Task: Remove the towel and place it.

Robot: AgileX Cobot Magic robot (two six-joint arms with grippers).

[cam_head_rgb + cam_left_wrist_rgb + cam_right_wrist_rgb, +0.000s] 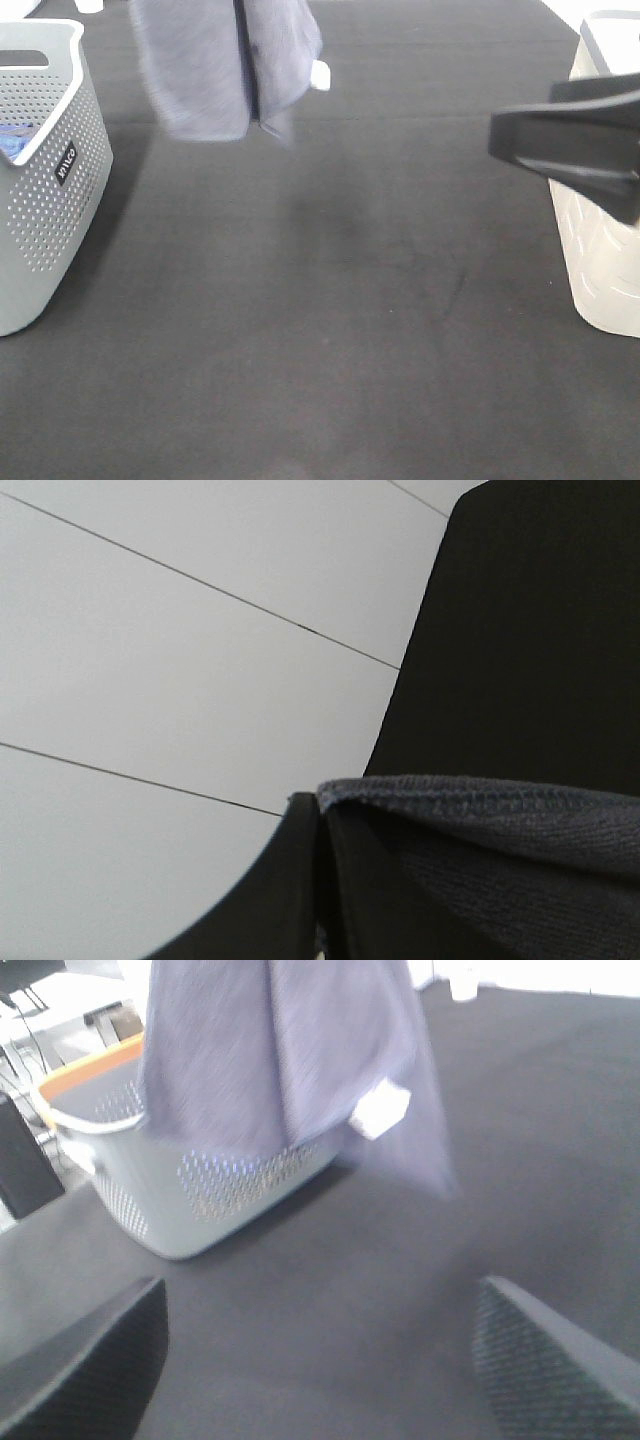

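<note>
We saw one towel, hanging in loose vertical folds just beside the grey basket, on the side of that basket that faced the pale basket. Its long axis ran straight up and down, with its lower edge and a trailing corner pointing down at the tabletop and clear of it. Its upper end ran out of the high view. One white tag stuck out near the lower edge, on the side turned away from the grey basket. The left jaws were pinched together on the towel's stitched hem, with the cloth spilling out from between them. The right jaws stood wide with nothing between them, well apart from the grey basket and close in front of the pale one. We counted two baskets in all and one blue cloth lying inside the grey basket.
</note>
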